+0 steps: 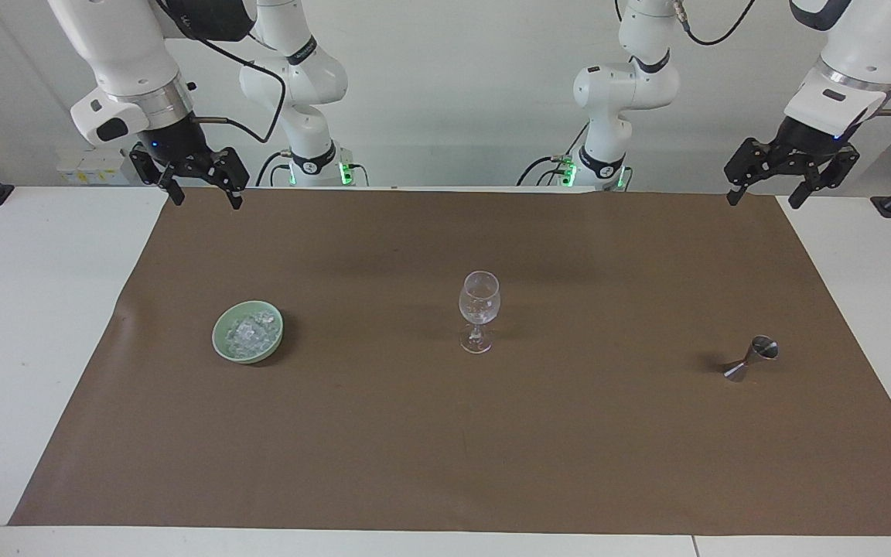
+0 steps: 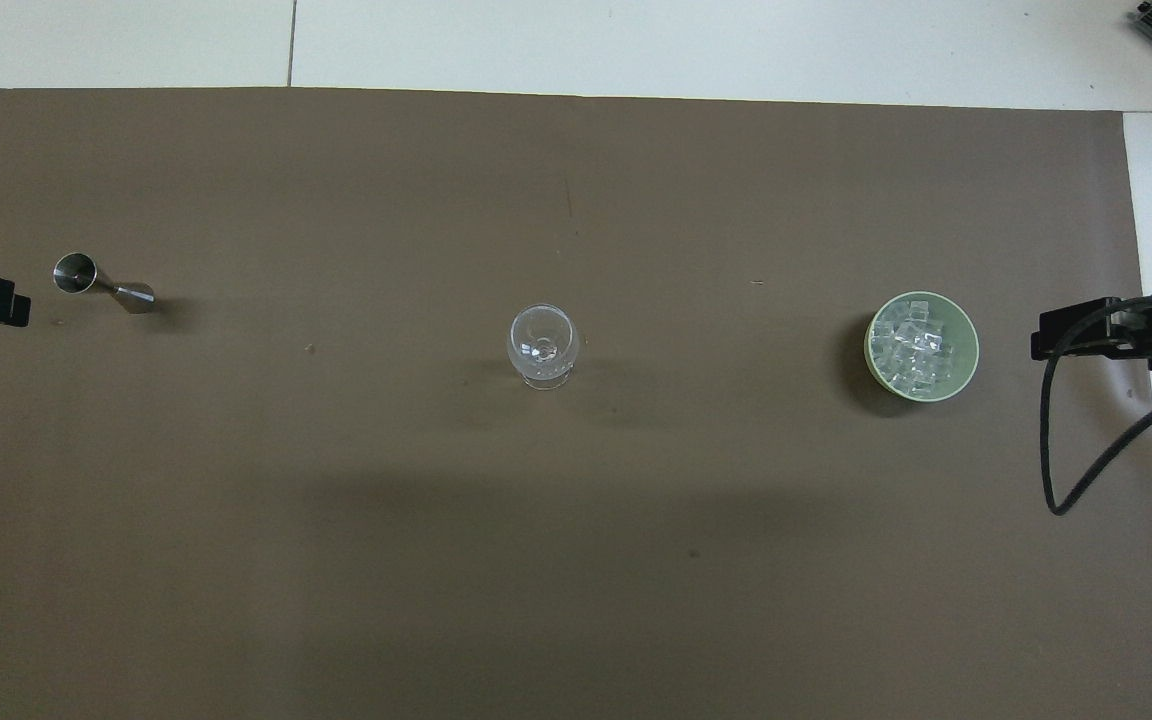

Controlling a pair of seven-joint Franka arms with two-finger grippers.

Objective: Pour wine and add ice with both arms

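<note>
Both arms are waiting high at the left and right ends of the brown mat (image 1: 445, 464), each with its fingers spread and nothing between them. The right gripper (image 1: 199, 188) is hanging near the middle of the mat's side edge at the right arm's end; below it and farther in onto the mat, the pale green bowl (image 1: 223, 344) is sitting with the ice (image 1: 247, 333) heaped in it, clear chunks filling most of the bowl. The left gripper (image 1: 769, 192) is hanging near the middle of the side edge at the left arm's end; below it and farther in, the small steel jigger (image 1: 750, 360) is standing tilted or lying, and I cannot tell whether anything is in it. The stemmed glass (image 1: 479, 309) is standing upright between the two grippers, well apart from both.

The opening step is probably reaching: each arm is facing the thing at its own end. To do it well, the left gripper should be coming down squarely on the jigger's narrow waist, closing gently so the thing is not rolling away. The right gripper should be picking a single chunk from the top of the heap, since wet, glassy pieces are likely slipping. Keep both approaches clear of the glass, which is looking tall, light and easy to topple
</note>
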